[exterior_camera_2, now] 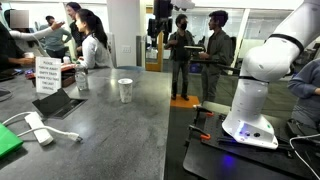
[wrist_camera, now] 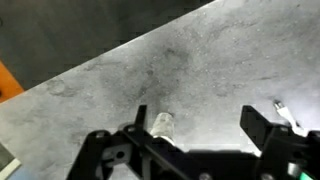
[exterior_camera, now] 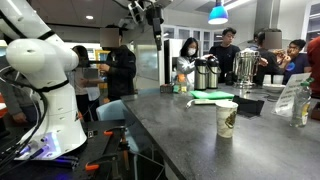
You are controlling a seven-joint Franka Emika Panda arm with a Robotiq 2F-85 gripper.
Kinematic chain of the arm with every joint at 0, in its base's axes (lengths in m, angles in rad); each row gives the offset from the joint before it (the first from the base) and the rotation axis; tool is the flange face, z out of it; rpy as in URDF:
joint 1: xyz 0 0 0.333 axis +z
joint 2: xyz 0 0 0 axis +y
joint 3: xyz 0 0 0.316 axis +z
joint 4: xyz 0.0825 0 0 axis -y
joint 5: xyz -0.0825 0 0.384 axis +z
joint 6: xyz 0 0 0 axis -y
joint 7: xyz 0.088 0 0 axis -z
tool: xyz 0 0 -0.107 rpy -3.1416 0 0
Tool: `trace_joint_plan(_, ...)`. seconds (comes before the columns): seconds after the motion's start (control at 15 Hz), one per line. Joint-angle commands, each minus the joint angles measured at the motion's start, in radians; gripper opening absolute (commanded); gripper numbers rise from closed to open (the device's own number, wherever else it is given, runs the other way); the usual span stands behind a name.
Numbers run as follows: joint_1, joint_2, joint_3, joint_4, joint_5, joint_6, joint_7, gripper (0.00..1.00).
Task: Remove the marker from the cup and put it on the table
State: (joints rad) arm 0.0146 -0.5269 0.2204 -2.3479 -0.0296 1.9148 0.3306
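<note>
Wrist view: cup point(wrist_camera: 160, 125) well below pincer point(wrist_camera: 197, 122), left of centre between spread, empty jaws, upright on counter point(wrist_camera: 200, 60). No marker visible; presumably inside cup, long axis vertical. Calls for slight leftward shift, then straight descent.

My desk point(exterior_camera_2: 130, 135) is a long dark grey top with a smooth matte surface. The cup point(exterior_camera_2: 125, 90) stands upright on it, with bare surface all around it. A printed sign point(exterior_camera_2: 48, 73) stands further along, and a dark flat case point(exterior_camera_2: 58, 102) lies just in front of the sign. A white adapter point(exterior_camera_2: 36, 127) lies there with its cable. In an exterior view a green sheet point(exterior_camera: 210, 96) lies flat beyond the cup, and steel urns point(exterior_camera: 225, 70) stand at the far end.
</note>
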Motion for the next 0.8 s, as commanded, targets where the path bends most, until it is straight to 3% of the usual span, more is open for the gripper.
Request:
trace_joint_plan(0.0, -0.017, 0.083, -0.018, -0.011, -0.019, 0.132, 0.057, 1.00)
trace_joint_plan(0.27, -0.050, 0.199, -0.030, -0.003, -0.072, 0.289, 0.094, 1.00)
trace_joint_plan(0.73, -0.062, 0.419, -0.096, 0.067, -0.115, 0.426, 0.111, 1.00)
